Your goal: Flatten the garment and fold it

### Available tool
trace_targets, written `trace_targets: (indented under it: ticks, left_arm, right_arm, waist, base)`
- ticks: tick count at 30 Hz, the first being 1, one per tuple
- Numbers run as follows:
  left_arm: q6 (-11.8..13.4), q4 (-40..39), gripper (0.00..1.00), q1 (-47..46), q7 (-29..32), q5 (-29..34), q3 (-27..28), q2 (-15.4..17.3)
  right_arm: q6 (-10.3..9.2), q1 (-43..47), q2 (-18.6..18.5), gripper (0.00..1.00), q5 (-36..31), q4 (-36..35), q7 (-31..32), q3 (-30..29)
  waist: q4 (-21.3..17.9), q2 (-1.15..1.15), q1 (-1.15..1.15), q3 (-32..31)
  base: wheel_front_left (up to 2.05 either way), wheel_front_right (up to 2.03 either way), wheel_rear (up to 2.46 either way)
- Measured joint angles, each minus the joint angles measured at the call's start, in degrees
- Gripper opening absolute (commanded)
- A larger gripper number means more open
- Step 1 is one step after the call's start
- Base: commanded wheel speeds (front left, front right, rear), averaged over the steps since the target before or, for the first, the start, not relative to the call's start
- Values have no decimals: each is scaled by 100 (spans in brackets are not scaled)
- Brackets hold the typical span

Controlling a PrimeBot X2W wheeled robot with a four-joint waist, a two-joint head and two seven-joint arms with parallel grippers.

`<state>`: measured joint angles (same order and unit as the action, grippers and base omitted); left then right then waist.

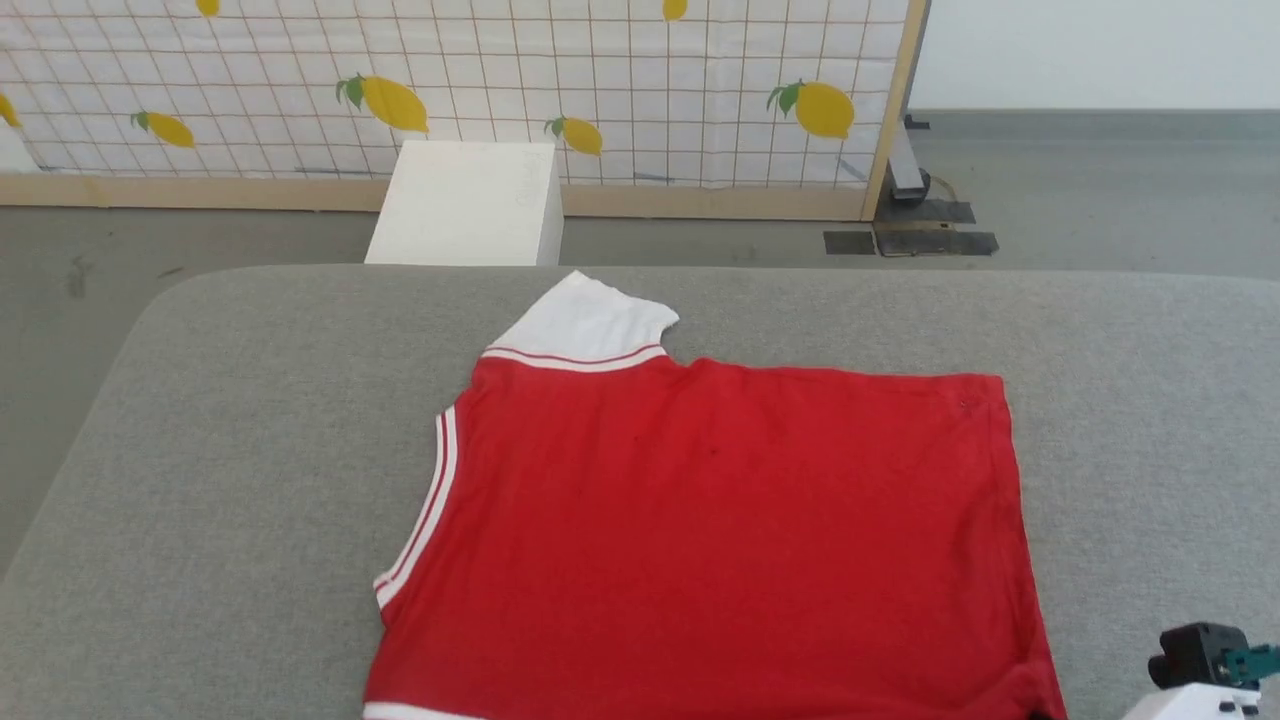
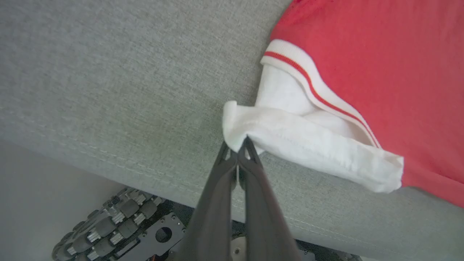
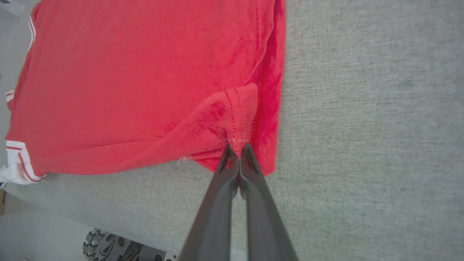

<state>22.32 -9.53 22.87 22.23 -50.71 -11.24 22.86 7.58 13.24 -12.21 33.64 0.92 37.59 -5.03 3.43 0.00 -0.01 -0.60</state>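
Garment (image 1: 700, 520): red shirt, plain side up, spread on the grey counter (image 1: 220, 450). I see the striped collar trim toward my left and the hem toward my right; the near edge runs off the bottom of the head view.
Far sleeve (image 1: 585, 325): white, flat, pointing away from me.
Left hand (image 2: 237, 145): fingers pressed together, pinching the rim of the near white sleeve (image 2: 311, 148); that sleeve is curled open close to the counter's front edge.
Right hand (image 3: 237, 146): fingers pressed together, pinching the red hem corner; cloth rucked into a small ridge at the tips.
Background: white box (image 1: 470, 205) beyond the counter, lemon-print panel (image 1: 600, 60) behind it.
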Motion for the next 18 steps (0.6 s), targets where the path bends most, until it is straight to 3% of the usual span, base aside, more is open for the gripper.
trace_targets:
  ticks: [4,9,15,16,18]
  left_arm:
    - [141,-307,0,250,387,-178,-79,53]
    - [148,-708,0,346,337,-282,41,55]
    - [-105,-945,0,-40,-98,-134,172,59]
    - [-279,-878,0,-670,-318,9,149,59]
    - [-372,-757,0,-1046,-411,110,99,41]
  right_arm:
    - [0,174,3,0,-49,-101,533,-87]
    - [0,269,116,0,-10,-411,981,-211]
    - [0,20,183,0,-142,-680,980,-453]
    - [0,-355,211,0,-285,-700,981,-492]
    - [0,-576,243,0,-367,-694,989,-491]
  waist:
    - [11,0,0,-58]
    - [-34,0,0,-90]
    - [-79,0,0,-39]
    - [-107,0,0,73]
    - [-122,0,0,164]
  base:
    - [0,0,0]
    - [0,0,0]
    - [0,0,0]
    - [0,0,0]
    - [0,0,0]
